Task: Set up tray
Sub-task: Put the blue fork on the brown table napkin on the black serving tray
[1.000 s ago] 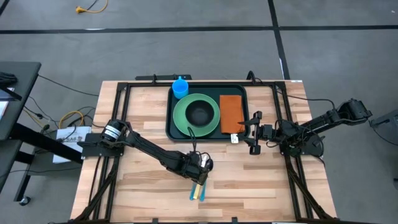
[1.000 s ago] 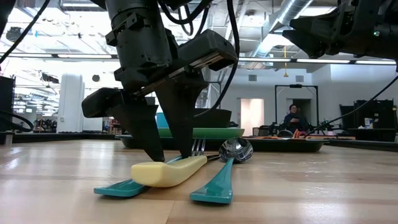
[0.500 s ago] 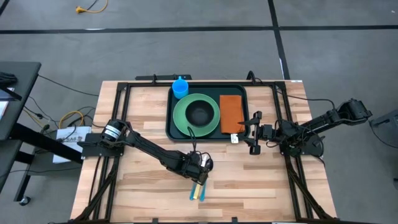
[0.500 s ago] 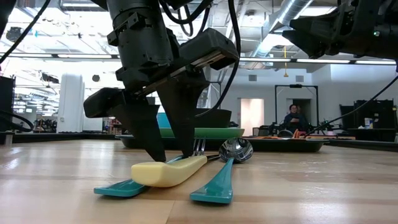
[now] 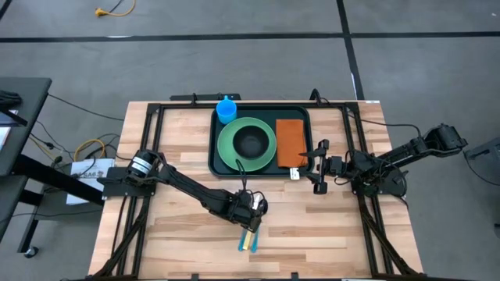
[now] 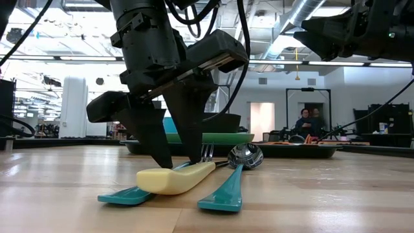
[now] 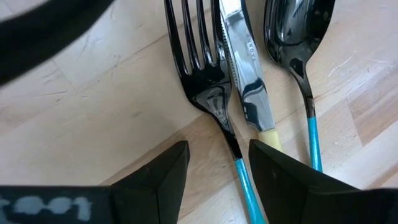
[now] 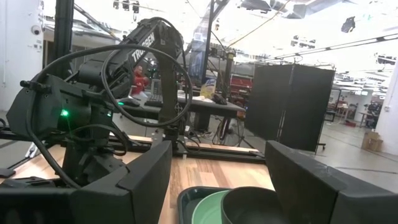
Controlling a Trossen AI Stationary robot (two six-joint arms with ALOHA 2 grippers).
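At the counter's [image 5: 180, 140] far edge, the tray [image 5: 299, 114] lies long axis left-right, holding plate [image 5: 228, 148], bowl [image 5: 250, 143], cup [image 5: 226, 109], napkin [image 5: 290, 142]; left pincer [image 5: 251, 221] open astride fork [image 7: 202, 68]; right pincer [image 5: 319, 166] open beside it.

You have one tray [image 5: 215, 160], one plate [image 5: 228, 148], one bowl [image 5: 250, 143], one cup [image 5: 226, 109], one napkin [image 5: 290, 142] and three utensils (fork [image 7: 202, 74], knife [image 7: 244, 74], spoon [image 7: 292, 37]).

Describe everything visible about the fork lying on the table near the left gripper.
The fork has a dark, glossy, metal-looking head with four tines and a slim teal handle that looks plastic. It lies flat on the wooden table, beside the knife, with the spoon on the knife's far side. The left gripper stands over it with fingers apart, straddling its handle. Whether the fingers touch it cannot be told.
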